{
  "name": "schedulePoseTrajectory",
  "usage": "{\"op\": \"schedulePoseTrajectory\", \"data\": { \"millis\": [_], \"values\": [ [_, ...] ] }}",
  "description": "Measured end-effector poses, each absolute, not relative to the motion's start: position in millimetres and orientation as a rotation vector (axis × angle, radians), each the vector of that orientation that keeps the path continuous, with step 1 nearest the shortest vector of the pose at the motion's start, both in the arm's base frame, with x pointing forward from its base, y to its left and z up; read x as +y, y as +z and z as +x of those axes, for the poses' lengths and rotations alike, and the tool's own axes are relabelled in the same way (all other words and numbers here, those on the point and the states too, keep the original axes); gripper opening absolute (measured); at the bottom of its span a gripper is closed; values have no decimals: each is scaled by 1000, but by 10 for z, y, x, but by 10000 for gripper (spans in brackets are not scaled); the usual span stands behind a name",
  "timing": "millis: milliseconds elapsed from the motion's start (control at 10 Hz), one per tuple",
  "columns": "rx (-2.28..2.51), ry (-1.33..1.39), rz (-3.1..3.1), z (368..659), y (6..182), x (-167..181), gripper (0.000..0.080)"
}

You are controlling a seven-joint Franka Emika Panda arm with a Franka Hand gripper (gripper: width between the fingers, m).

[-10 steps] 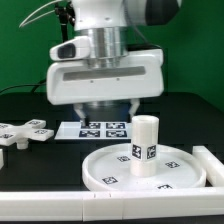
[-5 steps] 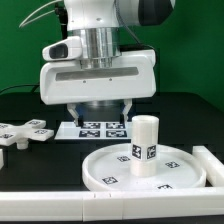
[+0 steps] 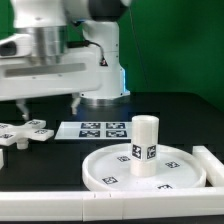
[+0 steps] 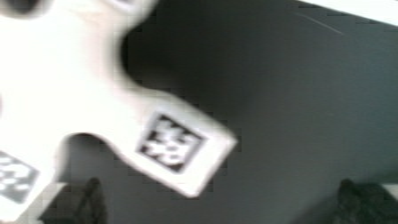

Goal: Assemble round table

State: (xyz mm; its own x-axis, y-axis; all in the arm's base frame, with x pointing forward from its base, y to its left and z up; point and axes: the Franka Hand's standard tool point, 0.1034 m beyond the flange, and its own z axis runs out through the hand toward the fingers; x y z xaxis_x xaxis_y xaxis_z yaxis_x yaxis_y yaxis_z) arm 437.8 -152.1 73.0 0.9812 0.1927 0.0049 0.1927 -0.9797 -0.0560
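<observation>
wrist view: smooth white cross-shaped foot piece (image 4: 80,75) bearing square tags (image 4: 169,142).

Obstacle: leg (image 3: 146,140) upright at disc (image 3: 100,172) ctr.

Exterior view: gripper (image 3: 48,100) blurred at upper left; arm (image 3: 100,40) cut by top edge. Cross-shaped foot piece (image 3: 22,131) clipped at left edge, its tags (image 3: 39,125) too small to read. Wrist view: cross-shaped foot piece blurred, overruns frame; 2 fingertips (image 4: 80,200) barely enter.
</observation>
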Motion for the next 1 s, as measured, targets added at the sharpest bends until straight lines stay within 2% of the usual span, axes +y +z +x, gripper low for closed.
{"op": "schedulePoseTrajectory", "data": {
  "millis": [400,700,1000],
  "values": [
    [-341,-3,-3073,4379,707,-1545,649],
    [-381,0,-3086,4276,636,-1760,649],
    [-386,-6,-3108,4136,540,-1782,649]
  ]
}}
